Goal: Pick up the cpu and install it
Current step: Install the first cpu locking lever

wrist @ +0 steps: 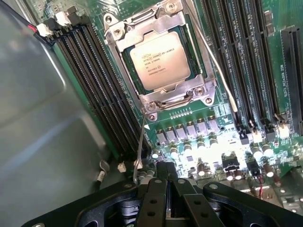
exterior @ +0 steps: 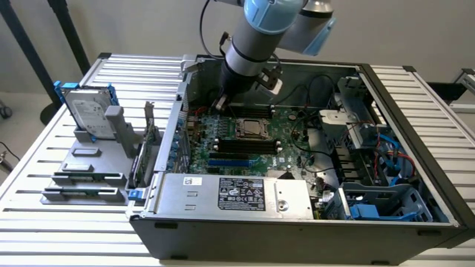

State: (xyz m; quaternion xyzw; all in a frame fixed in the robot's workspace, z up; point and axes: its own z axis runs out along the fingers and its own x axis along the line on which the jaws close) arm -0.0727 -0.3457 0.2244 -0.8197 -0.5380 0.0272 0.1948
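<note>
The cpu (wrist: 160, 62), a small square chip with a silver-grey printed top, lies flat in the motherboard socket under a metal retention frame (wrist: 203, 87). In the exterior view the cpu (exterior: 250, 127) sits mid-board inside the open computer case. My gripper (wrist: 166, 169) hovers over the capacitors just past one end of the socket, fingers shut together with nothing between them. A thin wire socket lever (wrist: 140, 142) runs from the frame's corner to just beside the fingertips. The gripper (exterior: 222, 103) reaches down at the board's far side, near the case's left wall.
Black memory slots (wrist: 102, 90) flank the socket on both sides. The grey case wall (wrist: 42, 118) stands close beside the gripper. Outside the case, a hard drive in a blue frame (exterior: 88, 114) and green memory sticks (exterior: 82, 192) rest on a grey stand. Cables (exterior: 386, 150) crowd the case's right side.
</note>
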